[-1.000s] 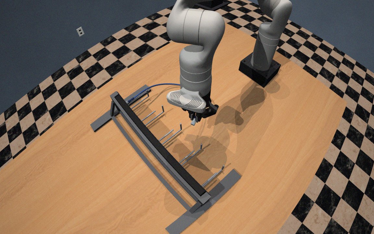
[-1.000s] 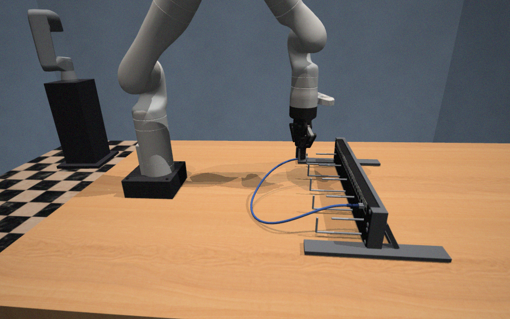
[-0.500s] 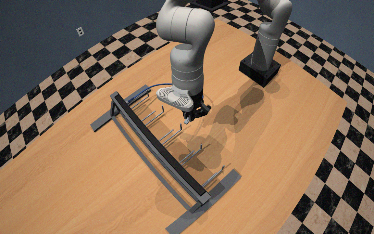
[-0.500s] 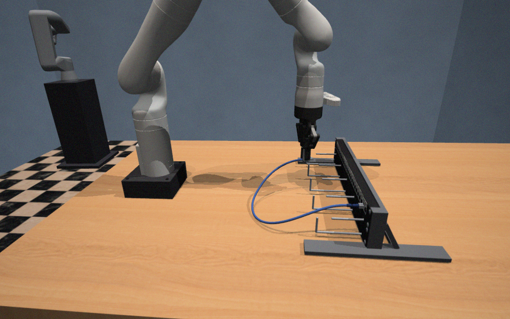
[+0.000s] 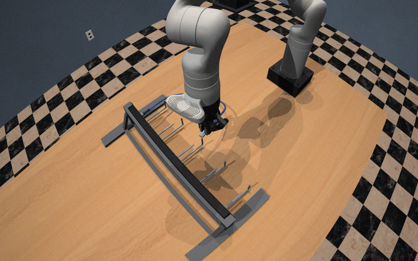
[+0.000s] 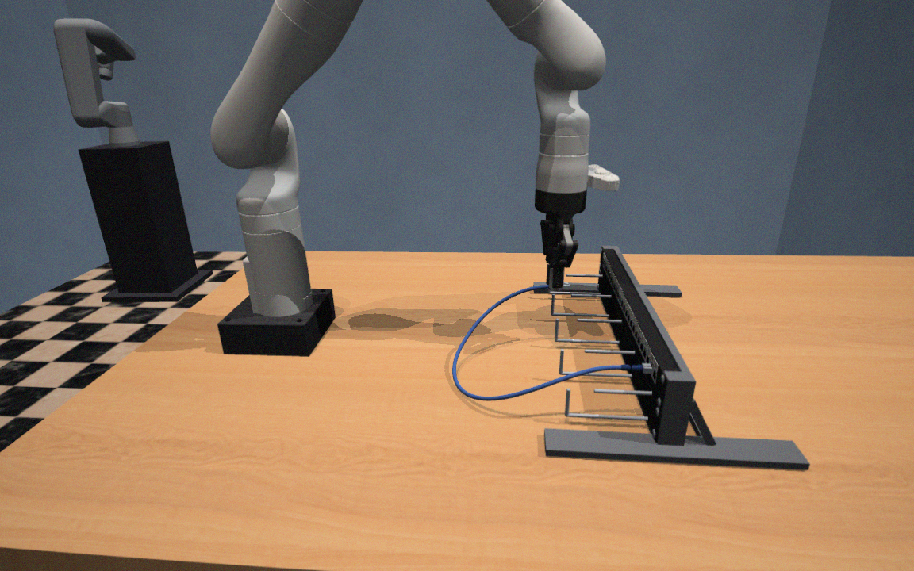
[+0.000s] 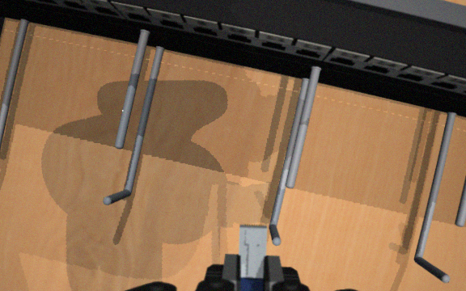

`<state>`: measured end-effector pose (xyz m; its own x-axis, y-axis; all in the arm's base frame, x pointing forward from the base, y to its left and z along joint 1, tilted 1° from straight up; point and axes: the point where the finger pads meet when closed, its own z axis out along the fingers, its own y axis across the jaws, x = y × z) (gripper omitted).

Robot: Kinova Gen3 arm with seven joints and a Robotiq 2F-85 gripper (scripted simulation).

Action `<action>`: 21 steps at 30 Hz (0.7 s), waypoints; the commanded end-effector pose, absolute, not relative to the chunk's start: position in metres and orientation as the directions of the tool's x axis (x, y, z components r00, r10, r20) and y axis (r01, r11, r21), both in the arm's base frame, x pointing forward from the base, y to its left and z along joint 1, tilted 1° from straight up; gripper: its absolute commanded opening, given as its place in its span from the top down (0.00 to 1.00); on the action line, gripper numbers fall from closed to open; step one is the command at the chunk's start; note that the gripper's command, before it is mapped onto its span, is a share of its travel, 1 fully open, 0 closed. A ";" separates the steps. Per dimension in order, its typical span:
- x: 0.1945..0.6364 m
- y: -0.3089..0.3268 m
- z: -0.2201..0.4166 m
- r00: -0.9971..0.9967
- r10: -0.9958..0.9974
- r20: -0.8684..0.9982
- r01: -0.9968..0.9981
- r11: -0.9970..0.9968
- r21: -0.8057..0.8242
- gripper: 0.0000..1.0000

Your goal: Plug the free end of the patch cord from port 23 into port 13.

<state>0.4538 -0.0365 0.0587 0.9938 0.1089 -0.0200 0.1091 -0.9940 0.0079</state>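
Taken left to right in the exterior view: the arm's black base point(image 6: 232, 342) is bolted near the left end of the desk point(image 6: 304, 461), so the arm has to reach across to the rack. Next, the blue patch cord point(image 6: 462, 347) loops out over the wood, slack because one end stays plugged in at the near end of the panel while the other is carried. Above it the hand point(image 6: 554, 278) hangs fingers-down, pinched nearly shut on the cord's free plug point(image 7: 252, 250), which juts forward between the fingers in the wrist view, aimed towards the row of ports. The plug sits among the grey cable hooks point(image 7: 137, 133), apart from the panel face. I judge this is the line-up before insertion. Furthest right stands the rack point(image 6: 673, 397) on its flat feet point(image 6: 730, 454), loose, so a hard push could slide it.
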 end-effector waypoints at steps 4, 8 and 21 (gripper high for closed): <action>0.457 -0.043 0.060 0.998 0.053 -0.023 0.053 -0.999 0.007 1.00; 0.460 -0.046 0.060 0.999 0.032 -0.023 0.032 -0.999 0.007 1.00; 0.465 -0.052 0.062 1.000 -0.016 -0.023 -0.016 -1.000 0.008 1.00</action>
